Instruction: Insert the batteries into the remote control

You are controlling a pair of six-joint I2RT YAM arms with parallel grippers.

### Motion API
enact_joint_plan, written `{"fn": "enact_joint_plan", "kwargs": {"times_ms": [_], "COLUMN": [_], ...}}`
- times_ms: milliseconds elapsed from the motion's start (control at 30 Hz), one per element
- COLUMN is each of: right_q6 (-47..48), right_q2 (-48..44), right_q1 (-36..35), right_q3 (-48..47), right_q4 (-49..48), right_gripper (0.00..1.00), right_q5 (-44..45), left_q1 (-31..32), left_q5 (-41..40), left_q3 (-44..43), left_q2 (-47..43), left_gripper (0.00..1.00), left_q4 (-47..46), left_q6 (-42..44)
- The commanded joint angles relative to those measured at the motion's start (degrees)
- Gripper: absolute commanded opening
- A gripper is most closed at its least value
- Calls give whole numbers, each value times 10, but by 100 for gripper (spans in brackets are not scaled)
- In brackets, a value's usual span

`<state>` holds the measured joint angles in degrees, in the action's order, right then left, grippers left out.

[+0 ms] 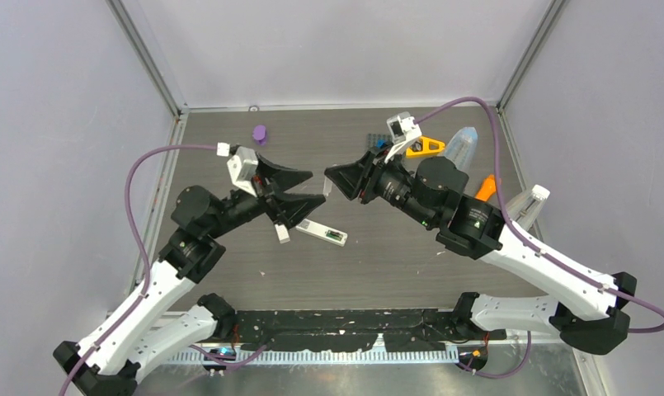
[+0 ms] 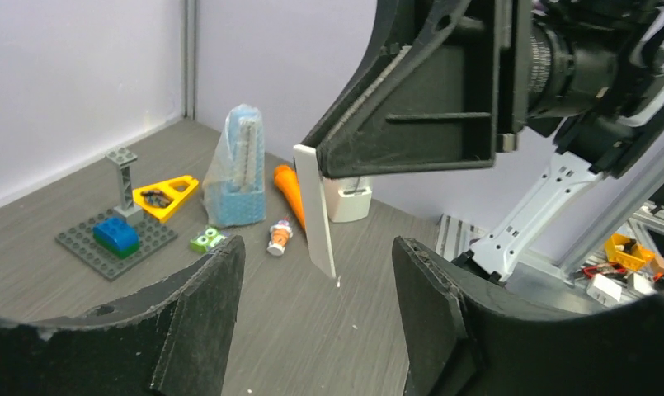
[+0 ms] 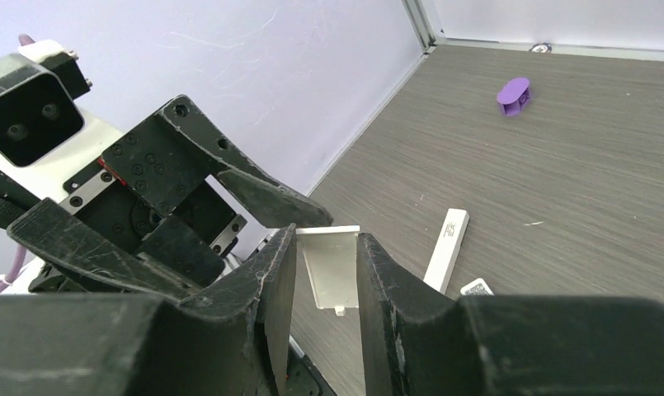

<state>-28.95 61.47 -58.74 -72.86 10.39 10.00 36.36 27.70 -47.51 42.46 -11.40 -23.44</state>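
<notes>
My right gripper (image 3: 327,272) is shut on a thin white battery cover (image 3: 335,266), holding it on edge above the table. My left gripper (image 2: 316,276) faces it from the left, open, with the cover (image 2: 315,210) hanging just beyond its fingertips and touching neither pad. The white remote control (image 1: 322,233) lies flat on the table below both grippers, a green patch showing at its right end. A small orange and white toy figure lies further right. The green patch looks like batteries in the remote's open compartment.
A second white bar (image 3: 446,247) lies beside the remote, half under the left gripper. At the back right are a grey brick plate (image 2: 85,243), a yellow triangle (image 2: 167,196), a bagged blue block (image 2: 237,177), an orange carrot toy (image 2: 289,186) and a white cup (image 2: 347,200). A purple piece (image 1: 260,133) lies at the back left.
</notes>
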Motion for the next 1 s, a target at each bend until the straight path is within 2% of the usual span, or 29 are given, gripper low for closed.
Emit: {"fn": "enact_joint_plan", "kwargs": {"times_ms": [0, 467, 767, 900, 967], "right_q6": [-19, 5, 7, 7, 7], "right_q2": [9, 33, 42, 44, 44], "right_q1": [0, -2, -3, -3, -3], "right_q3": [-21, -23, -26, -30, -30], "right_q4": [-17, -31, -40, -41, -43], "right_gripper": [30, 30, 30, 30, 30], "right_q5": [21, 45, 50, 52, 52], "left_q1": [0, 8, 10, 9, 9], "left_q5": [11, 36, 44, 49, 48], "left_q3": [-47, -63, -79, -81, -83], "left_q2": [30, 91, 117, 125, 129], "left_gripper": [65, 43, 22, 17, 10], "left_q4": [21, 17, 36, 47, 51], "left_q6": [30, -1, 10, 18, 20]}}
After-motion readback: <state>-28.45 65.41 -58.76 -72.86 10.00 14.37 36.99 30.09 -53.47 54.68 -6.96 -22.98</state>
